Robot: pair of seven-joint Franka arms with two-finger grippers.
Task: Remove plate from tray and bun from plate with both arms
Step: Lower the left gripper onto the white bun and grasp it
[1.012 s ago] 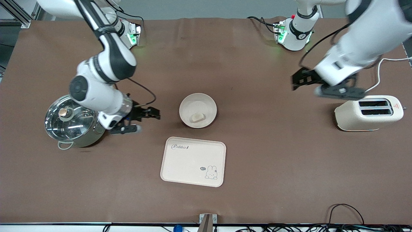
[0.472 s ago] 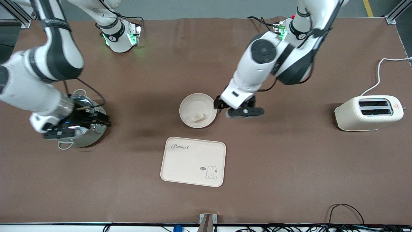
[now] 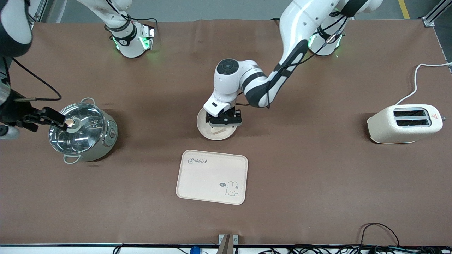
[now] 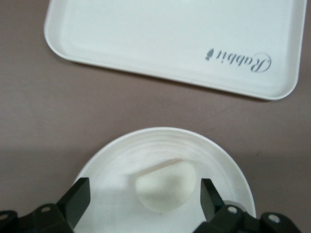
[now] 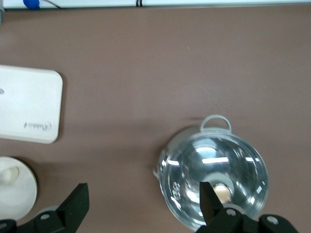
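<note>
The round cream plate [image 3: 203,124] sits on the brown table, a little farther from the front camera than the tray [image 3: 212,176], which has nothing on it. My left gripper [image 3: 224,121] hangs low over the plate, open. In the left wrist view its fingers [image 4: 77,194] stand on either side of the pale bun [image 4: 165,187], which lies on the plate [image 4: 107,170], without touching it. The tray [image 4: 146,39] shows there too. My right gripper [image 3: 37,123] is open and empty over the steel pot's edge, at the right arm's end.
A lidded steel pot [image 3: 83,130] stands near the right arm's end and fills part of the right wrist view [image 5: 214,179]. A cream toaster [image 3: 404,123] with a white cable stands well to the right of the left arm's end. Cables run along the table's front edge.
My left arm has swung from over the toaster to above the plate. My right arm has pulled away from between the pot and the plate to above the pot.
</note>
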